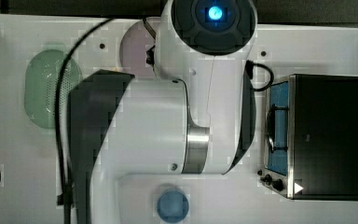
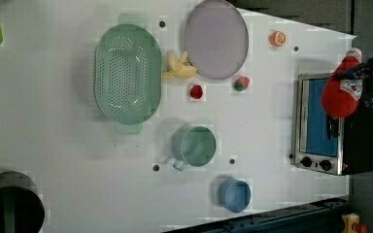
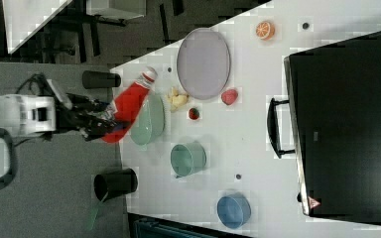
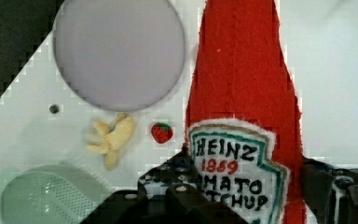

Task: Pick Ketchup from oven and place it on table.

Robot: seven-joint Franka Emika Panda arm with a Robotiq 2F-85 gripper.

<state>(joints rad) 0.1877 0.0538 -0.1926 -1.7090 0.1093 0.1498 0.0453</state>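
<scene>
white table, oven at its edge: gripper pinching ketchup by its base, cap pointing away, above the tabletop.

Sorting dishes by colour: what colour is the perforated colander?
Pale green colander, clearest in the left view.

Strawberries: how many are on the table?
2. One strawberry lies below the banana in the left view; the other strawberry touches the plate's lower edge. More may be hidden.
</scene>
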